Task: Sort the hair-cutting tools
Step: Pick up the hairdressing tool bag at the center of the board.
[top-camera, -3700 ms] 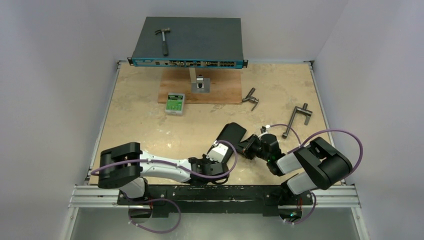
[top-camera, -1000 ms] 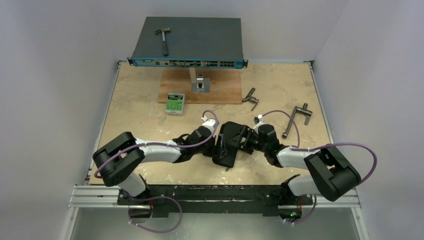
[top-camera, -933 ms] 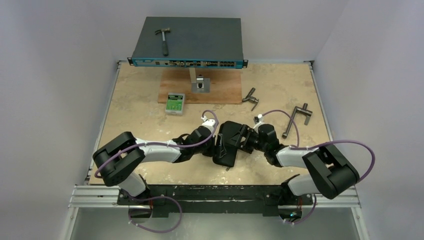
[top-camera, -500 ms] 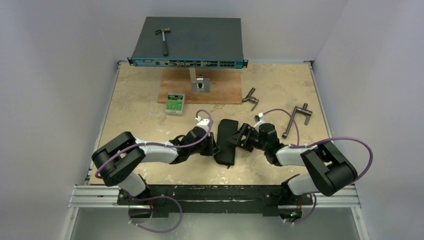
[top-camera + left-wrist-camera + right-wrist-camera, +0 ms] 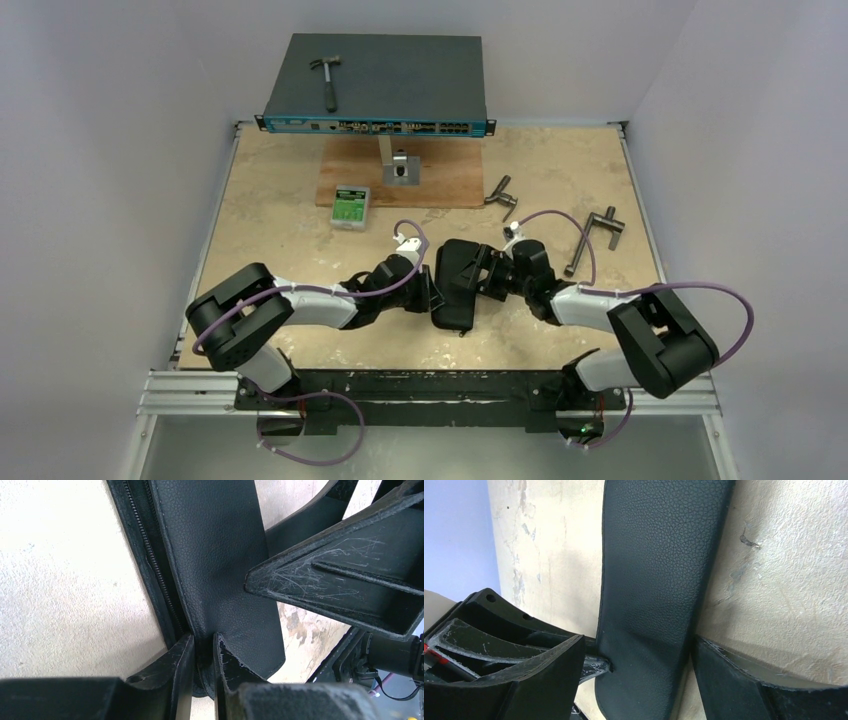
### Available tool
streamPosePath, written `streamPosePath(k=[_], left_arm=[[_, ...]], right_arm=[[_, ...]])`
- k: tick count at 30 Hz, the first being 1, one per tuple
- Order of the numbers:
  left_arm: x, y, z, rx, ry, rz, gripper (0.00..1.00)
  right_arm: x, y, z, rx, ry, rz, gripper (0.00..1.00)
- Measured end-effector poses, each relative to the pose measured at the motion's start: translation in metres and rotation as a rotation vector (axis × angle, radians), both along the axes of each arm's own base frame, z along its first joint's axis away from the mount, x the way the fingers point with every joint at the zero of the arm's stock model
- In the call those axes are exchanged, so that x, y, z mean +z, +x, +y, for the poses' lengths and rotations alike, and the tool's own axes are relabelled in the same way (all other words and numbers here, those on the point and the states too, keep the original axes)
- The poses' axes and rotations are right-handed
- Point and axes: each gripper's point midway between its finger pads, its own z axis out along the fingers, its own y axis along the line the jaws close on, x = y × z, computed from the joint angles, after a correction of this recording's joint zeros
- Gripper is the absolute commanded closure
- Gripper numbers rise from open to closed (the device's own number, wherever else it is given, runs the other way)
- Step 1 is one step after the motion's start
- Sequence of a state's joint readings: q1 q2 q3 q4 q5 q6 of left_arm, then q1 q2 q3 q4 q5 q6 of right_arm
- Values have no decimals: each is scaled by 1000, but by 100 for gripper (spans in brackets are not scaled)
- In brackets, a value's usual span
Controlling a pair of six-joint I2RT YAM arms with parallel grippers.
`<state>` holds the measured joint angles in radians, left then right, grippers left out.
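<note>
The black pouch [image 5: 458, 285] is lying a little toward 6 o'clock of the middle of the table [image 5: 280, 230], its long axis running roughly 12 to 6. It is looking like a soft, pebble-grained leatherette case, matte and dark all over, with rounded corners and a zipper [image 5: 150, 565] running along one long edge under a folded flap. The hair-cutting tools themselves are not showing anywhere, so the pouch is probably holding them, though that is only a judgement. It is likely handling as light and floppy rather than stiff: the skin is going to buckle and slide on the smooth table if pushed. The grain should be giving the pads fair friction, and nothing about the shell is looking fragile. The best holds are appearing to be the thin flap edge by the zipper for a pinch, and the two long sides for steadying. The left gripper [image 5: 204, 642], coming in from 9 o'clock, is pressed nearly together and pinching that flap edge at the pouch's near end. The right gripper [image 5: 640, 647], reaching in from 3 o'clock, is spread wide and bracketing the pouch's width. Whether its fingers are actually bearing on the sides is not something I can tell.
</note>
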<state>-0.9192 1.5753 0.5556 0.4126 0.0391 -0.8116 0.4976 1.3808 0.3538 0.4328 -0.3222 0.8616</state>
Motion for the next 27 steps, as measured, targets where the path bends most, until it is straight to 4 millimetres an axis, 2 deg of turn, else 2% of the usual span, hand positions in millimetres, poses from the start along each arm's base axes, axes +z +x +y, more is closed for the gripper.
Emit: streamPosePath(k=[6,11,16,21,25,27], left_arm=[[0,0,0,0,1,0,87],[-1,1,1,9,0,1,91],[-1,0,2,24,-19,1,92],[-2,0,4,41,-43,5,92],[-4,0,5,54,-55,12,93],[-4,1,6,60,-58,12,93]], right_arm=[[-5,-1,0,10,-7,13,22],[-1,-1,0,5,-4,4,21],[-1,-12,-6,-8,-11,31,21],[-6,-14,-6,-10,-8,52,21],[-7,-11,1,5,27,57,27],[-8,-8,4,7,49,55,37]])
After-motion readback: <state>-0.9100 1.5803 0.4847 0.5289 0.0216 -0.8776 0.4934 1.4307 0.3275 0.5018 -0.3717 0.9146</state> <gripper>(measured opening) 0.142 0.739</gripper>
